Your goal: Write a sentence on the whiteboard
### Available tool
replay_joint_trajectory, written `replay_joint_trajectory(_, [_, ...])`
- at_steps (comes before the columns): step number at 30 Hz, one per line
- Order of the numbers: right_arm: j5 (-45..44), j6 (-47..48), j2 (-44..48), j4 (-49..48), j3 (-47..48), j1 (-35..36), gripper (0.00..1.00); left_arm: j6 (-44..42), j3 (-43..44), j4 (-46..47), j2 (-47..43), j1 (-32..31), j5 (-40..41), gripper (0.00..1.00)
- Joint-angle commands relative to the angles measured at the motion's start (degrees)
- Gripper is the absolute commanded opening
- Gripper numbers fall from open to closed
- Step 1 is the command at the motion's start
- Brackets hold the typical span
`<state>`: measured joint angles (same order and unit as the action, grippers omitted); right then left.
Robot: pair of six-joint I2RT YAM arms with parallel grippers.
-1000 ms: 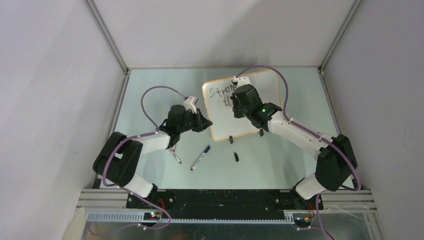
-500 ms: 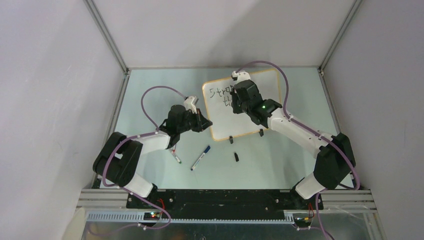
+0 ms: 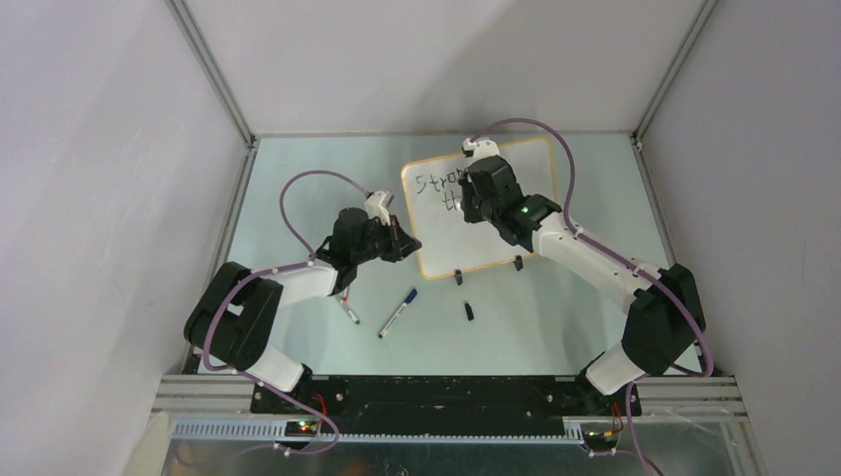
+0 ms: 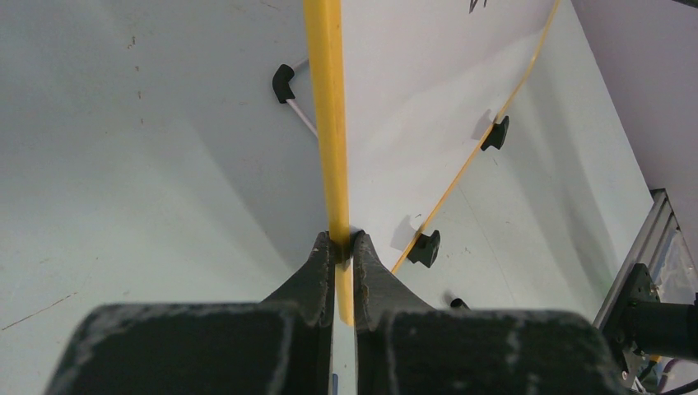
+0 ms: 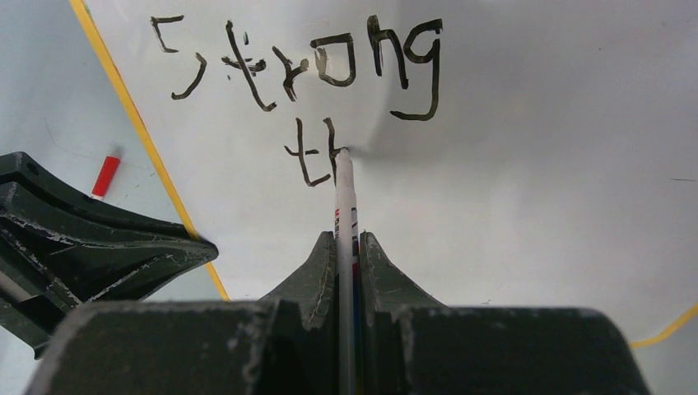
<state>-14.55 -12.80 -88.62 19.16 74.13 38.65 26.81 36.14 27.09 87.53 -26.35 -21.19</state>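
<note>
Whiteboard, glossy white and orange-rimmed, is clamped at its left edge by left tool; slim white marker, clamped in right tool, touches black lettering "Strong th".

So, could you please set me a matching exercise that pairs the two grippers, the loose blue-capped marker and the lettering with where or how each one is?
Things
1. left gripper
2. right gripper
3. blue-capped marker
4. lettering

Place or state
A. lying loose on the table, near the whiteboard's front edge
B. shut on the whiteboard's yellow rim
C. shut on a white marker whose tip is at the board
D. black, on the board's white face

Pairs: 1-B, 2-C, 3-A, 4-D
</note>
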Motion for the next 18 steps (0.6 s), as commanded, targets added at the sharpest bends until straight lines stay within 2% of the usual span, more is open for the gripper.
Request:
replay_joint_trajectory(1, [-2.02, 0.93, 0.03, 0.21, 2.69, -0.78, 0.0, -3.25, 1.48, -2.22, -0.72, -0.92, 1.54, 0.0])
replay_joint_trajectory(18, [-2.25, 0.15, -0.16, 2.77, 1.39, -0.31, 0.0, -3.31, 1.5, -2.27, -0.72, -0.97, 1.59, 0.0])
